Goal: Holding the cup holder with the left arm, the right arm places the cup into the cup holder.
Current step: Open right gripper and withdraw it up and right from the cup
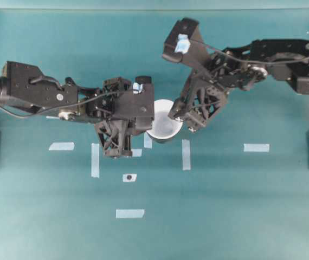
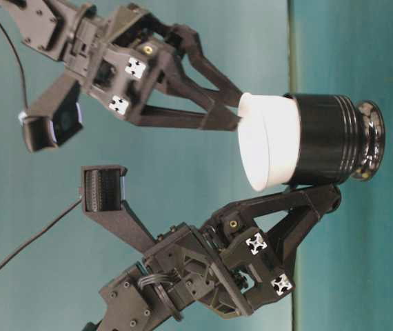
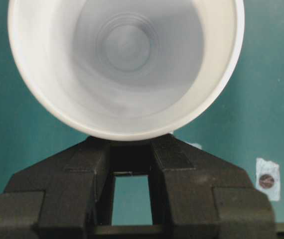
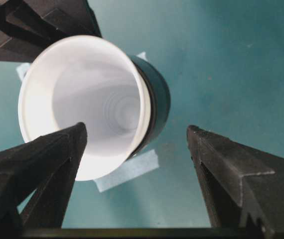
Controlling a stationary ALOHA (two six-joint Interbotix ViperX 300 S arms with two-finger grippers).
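Your white cup [image 1: 163, 123] already sits inside the black cup holder [image 2: 327, 138], its wide rim and upper wall standing proud of the holder's top edge; the two are held upright together above the teal tabletop [image 1: 225, 211], near the middle between both arms. Your left gripper [image 3: 132, 149] is drawn in narrow on the side of the holder, just under the cup's rim, with its two fingers close together and only a slim gap showing between them in the left wrist view. Your right gripper [image 4: 137, 137] stands wide, holding nothing: one finger [image 4: 47, 164] overlaps the cup's rim in the right wrist view, the other is well clear off to the side over bare tabletop. From the table-level view its fingertips reach the cup's rim. Strips of pale tape [image 1: 186, 154] lie on the tabletop around the holder.
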